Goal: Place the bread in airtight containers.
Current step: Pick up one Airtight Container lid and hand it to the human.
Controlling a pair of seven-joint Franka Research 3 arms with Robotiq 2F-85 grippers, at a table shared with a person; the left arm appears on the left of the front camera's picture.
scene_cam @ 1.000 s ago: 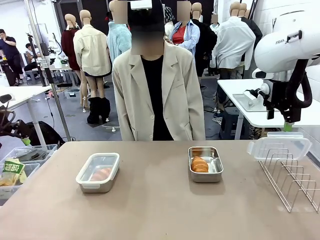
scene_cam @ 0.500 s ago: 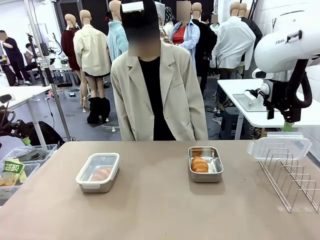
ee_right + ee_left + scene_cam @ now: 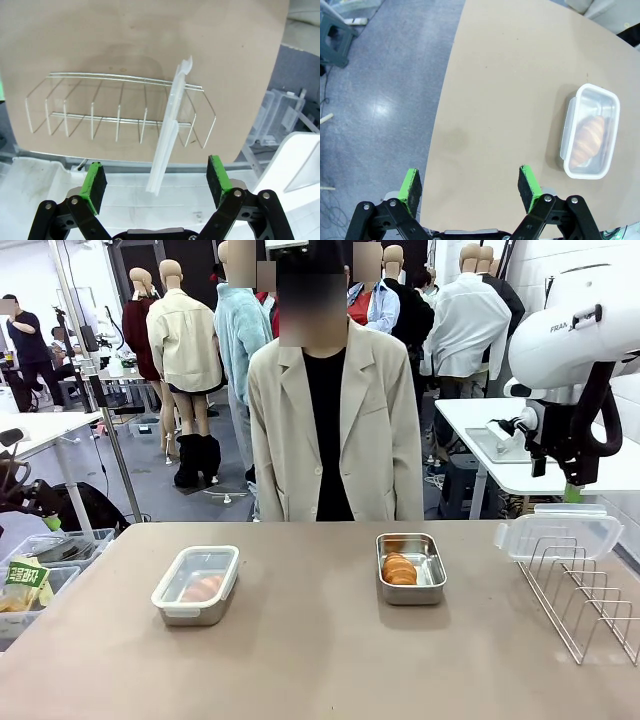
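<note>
1. On the table (image 3: 300,660) in front of you stand two steel containers. The left container (image 3: 196,585) already wears its clear lid and holds one roll (image 3: 201,588). The right container (image 3: 411,567) is open, with the other roll (image 3: 399,569) lying inside it.
2. Count what you have: two rolls, two containers, two lids. One lid is seated. The spare lid (image 3: 556,531) stands on edge in the wire rack (image 3: 585,595) at your right side of the table, well apart from the open container.
3. From these pictures, both rolls look boxed, so the step left seems to be closing the right container.
4. The spare lid will likely handle as light, thin, fairly stiff plastic, and smooth enough to slip. Take it by the rim that sticks up above the rack wires, pads on its two flat faces. Lift it straight out so it does not snag a wire.
5. The rolls look soft and flaky. If you must move one, hold it gently across the middle. The steel boxes are rigid but shiny, and may slide when you press a lid down.
6. Your right gripper (image 3: 157,182) hangs above the rack with its fingers wide apart and empty, the lid's edge between them in its wrist view.
7. Your left gripper (image 3: 468,184) is spread wide too, holding nothing, above the table edge near the lidded container.
</note>
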